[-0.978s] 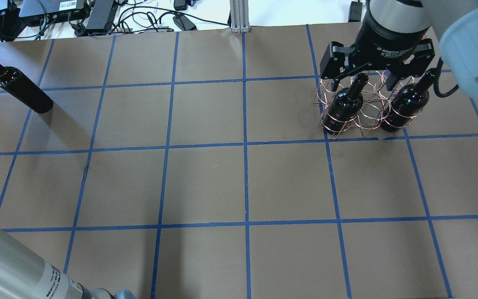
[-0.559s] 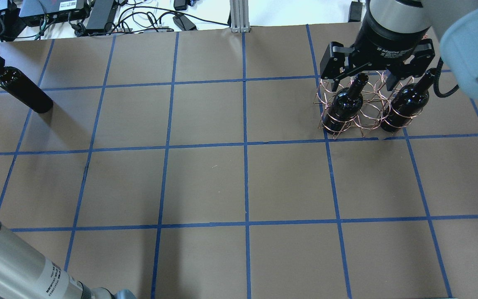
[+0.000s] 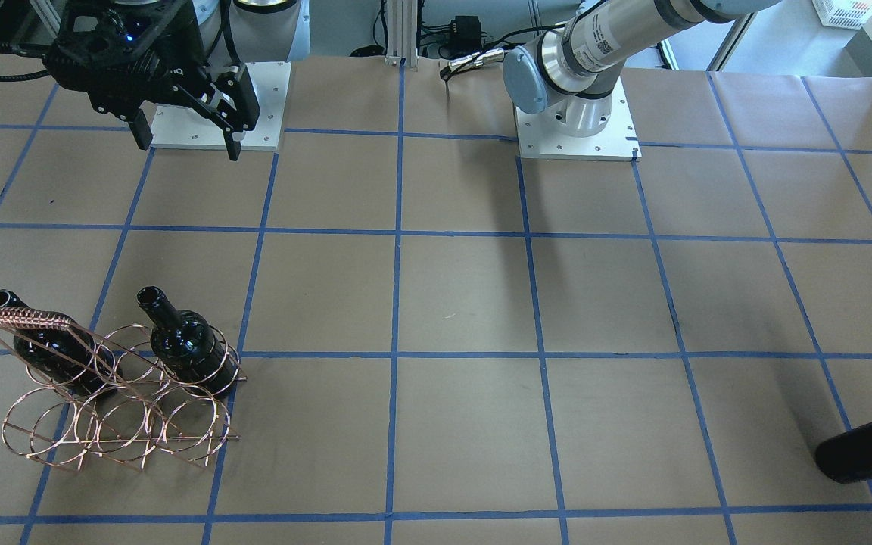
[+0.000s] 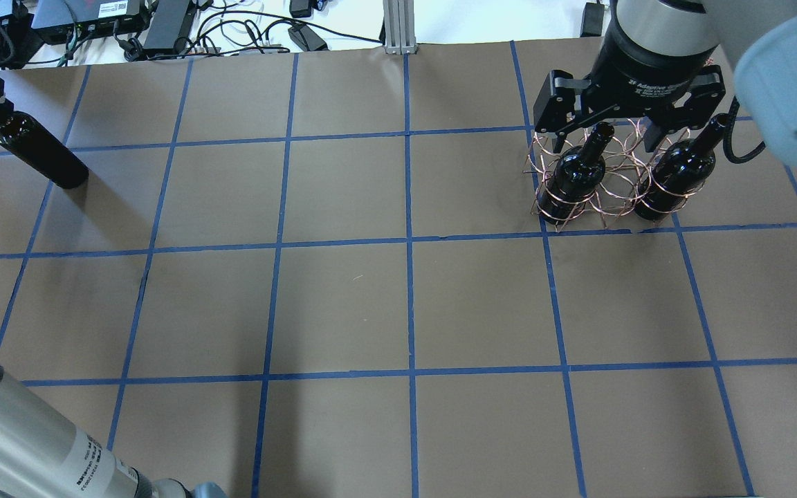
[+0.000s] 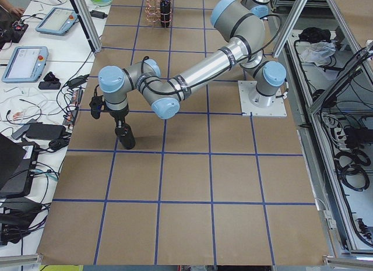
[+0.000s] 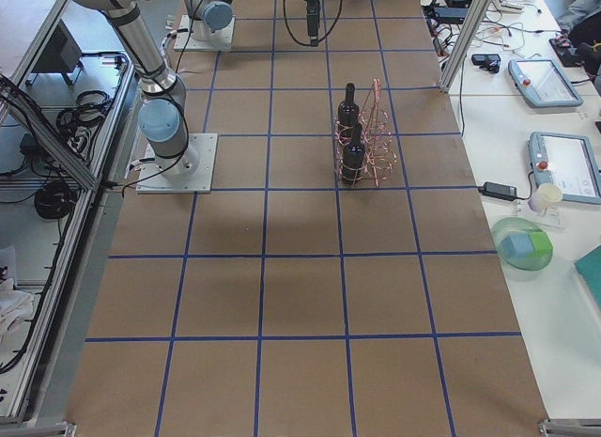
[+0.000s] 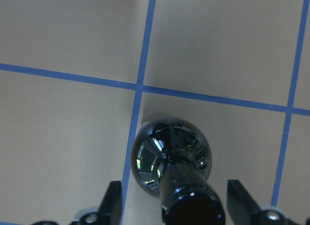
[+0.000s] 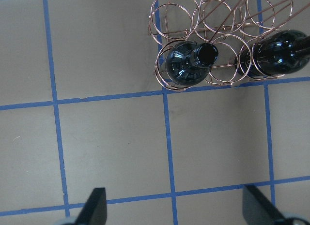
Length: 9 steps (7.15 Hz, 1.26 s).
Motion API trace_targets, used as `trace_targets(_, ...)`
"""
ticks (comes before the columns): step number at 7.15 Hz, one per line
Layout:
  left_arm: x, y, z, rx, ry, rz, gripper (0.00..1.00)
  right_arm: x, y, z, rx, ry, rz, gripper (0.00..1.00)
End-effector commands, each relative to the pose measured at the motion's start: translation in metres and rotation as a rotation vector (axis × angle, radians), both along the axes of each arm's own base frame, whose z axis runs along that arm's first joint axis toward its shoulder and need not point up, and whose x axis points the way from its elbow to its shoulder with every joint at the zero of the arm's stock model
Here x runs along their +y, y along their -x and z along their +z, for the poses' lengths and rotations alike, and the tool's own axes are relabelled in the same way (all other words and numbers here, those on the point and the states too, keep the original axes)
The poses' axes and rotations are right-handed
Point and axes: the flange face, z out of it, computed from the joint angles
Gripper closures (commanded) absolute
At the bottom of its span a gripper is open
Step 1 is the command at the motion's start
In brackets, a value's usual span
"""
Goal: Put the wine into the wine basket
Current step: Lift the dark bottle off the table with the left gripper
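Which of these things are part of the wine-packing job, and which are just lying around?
Job: loose bottle, basket, two bottles inside it, left gripper.
Lying about: tablet, green bowl, cables.

The table (image 4: 343, 304) was covered in matt brown paper, crossed by smooth blue tape (image 4: 410, 304) with a faint sheen. The wine (image 7: 169, 157) at the far left was near-black glass, smooth and highly glossy, mirroring lights on its rounded shoulders. A bottle (image 8: 186, 65) standing in the rack shone alike. The wine basket (image 3: 114, 386) was thin copper-toned metal wire, bright and shiny, with a braided top to its handle (image 3: 23, 318). The right tool (image 3: 187, 144) looked matt black. The left arm (image 5: 204, 66) was brushed silver metal with smooth pale blue caps.
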Motion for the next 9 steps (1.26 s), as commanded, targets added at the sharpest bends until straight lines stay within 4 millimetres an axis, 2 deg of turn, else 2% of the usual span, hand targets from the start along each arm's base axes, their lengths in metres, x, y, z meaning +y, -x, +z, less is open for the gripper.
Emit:
trace_targets(1,-0.001,0.0,0.0,-0.002,0.006,-0.004,1.0,0.0,0.0,0.0,0.0,0.0,0.0,0.0)
trace_targets(6,0.002,0.005,0.009,0.012,0.03,-0.009,1.0,-0.001,0.0,-0.001,-0.01,-0.002,-0.004,0.0)
trace_targets(7,0.004,0.017,0.018,0.013,0.028,-0.014,1.0,-0.001,0.0,-0.001,-0.01,-0.001,-0.004,0.0)
trace_targets(8,0.007,0.038,0.026,0.023,0.027,0.04,1.0,-0.004,0.0,-0.005,-0.003,-0.012,-0.006,0.0)
trace_targets(9,0.003,0.073,0.038,0.021,0.035,0.028,1.0,-0.005,-0.001,-0.008,-0.012,-0.019,-0.011,0.0)
